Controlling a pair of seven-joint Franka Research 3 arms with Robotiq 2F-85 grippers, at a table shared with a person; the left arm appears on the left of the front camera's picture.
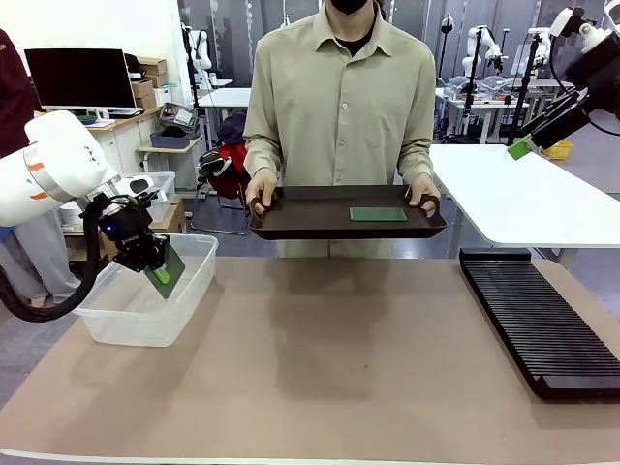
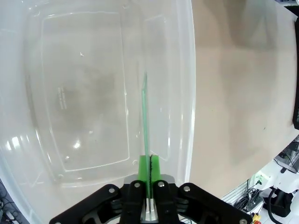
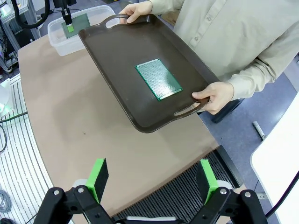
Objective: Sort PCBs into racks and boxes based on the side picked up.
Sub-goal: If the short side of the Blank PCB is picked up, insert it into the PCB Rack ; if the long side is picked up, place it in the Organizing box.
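My left gripper (image 1: 160, 274) is shut on a green PCB (image 1: 170, 260) and holds it tilted over the clear box (image 1: 199, 254) at the table's left. From the left wrist, the PCB (image 2: 144, 116) shows edge-on between the green pads above the box floor (image 2: 84, 102). A second PCB (image 1: 378, 214) lies flat on the dark brown tray (image 1: 300, 229) that the person holds with both hands at the far edge. High at the right, my right gripper (image 1: 528, 143) stands open, and its wrist view looks down on the PCB (image 3: 158, 79) and tray (image 3: 117, 51). The black rack (image 1: 538, 315) lies along the right.
The person's hands grip the tray's two handles (image 3: 135, 11) (image 3: 212, 95). A white table (image 1: 523, 194) stands behind the right side. The brown tabletop (image 1: 339, 358) between box and rack is bare.
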